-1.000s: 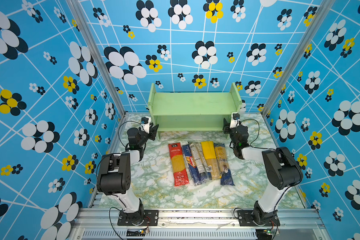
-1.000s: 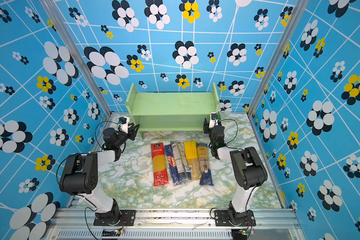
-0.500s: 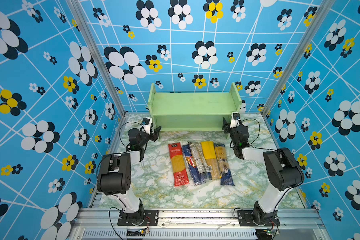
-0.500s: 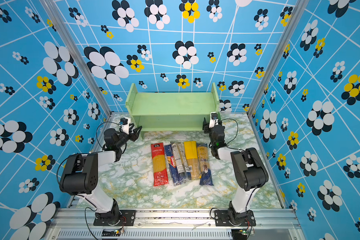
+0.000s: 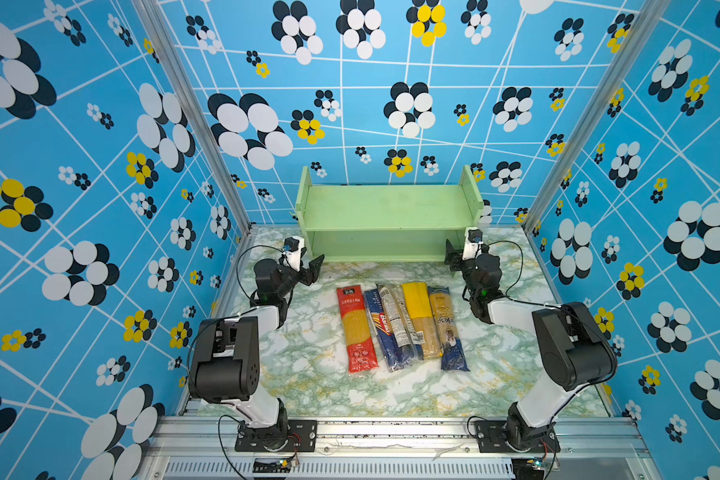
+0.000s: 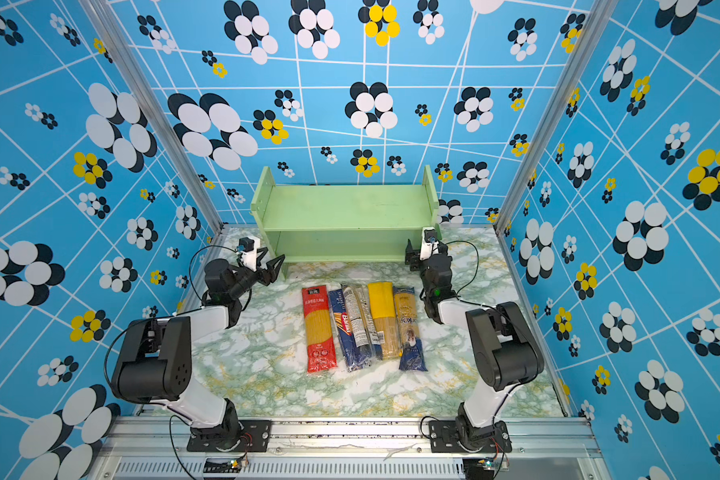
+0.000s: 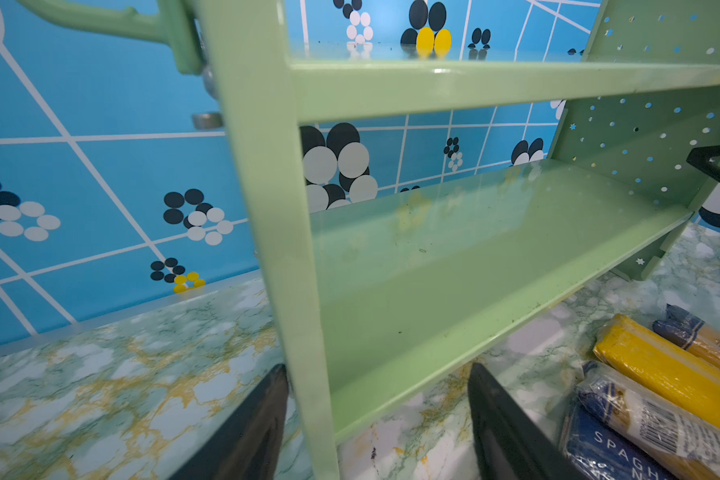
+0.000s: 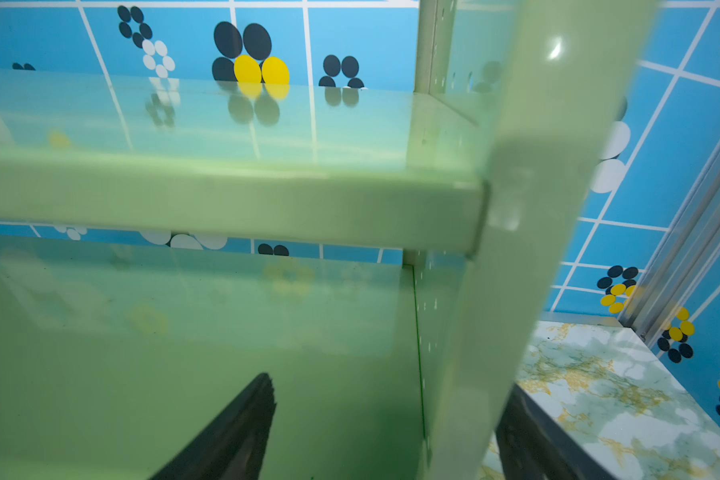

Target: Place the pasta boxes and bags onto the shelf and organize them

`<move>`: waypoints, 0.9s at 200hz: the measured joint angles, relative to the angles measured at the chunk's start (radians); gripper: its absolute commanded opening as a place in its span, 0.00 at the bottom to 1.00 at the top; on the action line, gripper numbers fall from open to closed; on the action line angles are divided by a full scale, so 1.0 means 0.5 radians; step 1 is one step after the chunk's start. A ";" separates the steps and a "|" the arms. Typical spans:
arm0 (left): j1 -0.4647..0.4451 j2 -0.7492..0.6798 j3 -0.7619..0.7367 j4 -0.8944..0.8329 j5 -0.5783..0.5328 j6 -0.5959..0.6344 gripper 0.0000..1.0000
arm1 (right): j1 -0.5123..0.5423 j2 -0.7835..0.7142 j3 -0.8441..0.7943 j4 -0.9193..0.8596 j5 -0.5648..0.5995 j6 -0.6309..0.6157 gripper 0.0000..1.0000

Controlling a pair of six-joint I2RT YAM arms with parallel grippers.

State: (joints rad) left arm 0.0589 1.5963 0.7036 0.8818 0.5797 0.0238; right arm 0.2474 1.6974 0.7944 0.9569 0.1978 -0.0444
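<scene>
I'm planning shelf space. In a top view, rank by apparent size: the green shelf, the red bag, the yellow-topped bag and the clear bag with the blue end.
1. Shelf, by far the largest.
2. Red bag.
3. Yellow-topped bag and blue-ended bag: they look much alike, so unranked.

shelf (image 5: 387, 208): table (image 5: 308, 365) rear | pasta packs (image 5: 416, 320): side by side before it (middle ones perhaps overlapping)

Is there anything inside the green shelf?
No. Both boards of the shelf look bare; the pasta packs lie on the table in front. Under the bottom board is hidden.
</scene>
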 measured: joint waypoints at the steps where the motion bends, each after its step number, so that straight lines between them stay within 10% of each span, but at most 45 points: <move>1: 0.001 -0.002 -0.001 -0.001 0.001 0.000 0.71 | 0.000 -0.005 -0.003 -0.004 -0.002 0.000 0.84; 180: -0.060 -0.774 -0.100 -0.954 -0.116 -0.011 0.75 | 0.002 -1.008 -0.089 -1.667 -0.383 0.161 0.87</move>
State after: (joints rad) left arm 0.0288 1.2095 0.6537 0.4046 0.5217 0.0185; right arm 0.2481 1.1934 0.7502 0.1234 0.0063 0.0360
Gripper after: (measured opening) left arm 0.747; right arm 0.870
